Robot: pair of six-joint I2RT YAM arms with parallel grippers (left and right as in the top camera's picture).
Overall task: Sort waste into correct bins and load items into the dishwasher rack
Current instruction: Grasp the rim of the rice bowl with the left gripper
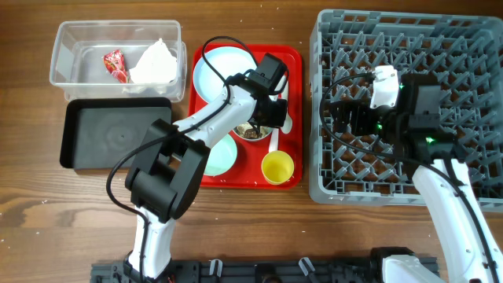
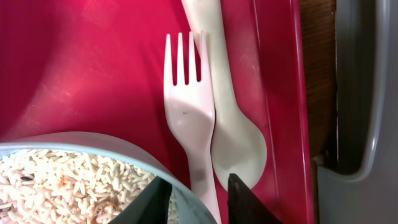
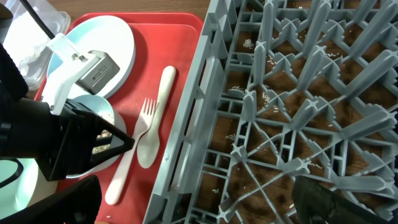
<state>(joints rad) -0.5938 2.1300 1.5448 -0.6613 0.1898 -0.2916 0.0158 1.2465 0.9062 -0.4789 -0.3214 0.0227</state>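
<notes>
My left gripper (image 1: 263, 118) (image 2: 199, 202) is open astride the rim of a pale blue bowl (image 1: 253, 132) (image 2: 62, 180) full of rice scraps, one finger inside and one outside. A white fork (image 2: 186, 112) and spoon (image 2: 236, 137) lie side by side just beyond it on the red tray (image 1: 295, 79). The pale blue plate (image 1: 220, 71), mint green bowl (image 1: 220, 157) and yellow cup (image 1: 277, 167) also sit on that tray. My right gripper (image 1: 346, 118) (image 3: 196, 193) is open and empty above the left edge of the grey dishwasher rack (image 1: 440, 47) (image 3: 280, 93).
The clear tub (image 1: 78, 39) at the back left holds the red wrapper (image 1: 115, 64) and the white napkin (image 1: 156, 63). The black tray (image 1: 110, 134) lies in front of it. Rice grains are scattered under the rack.
</notes>
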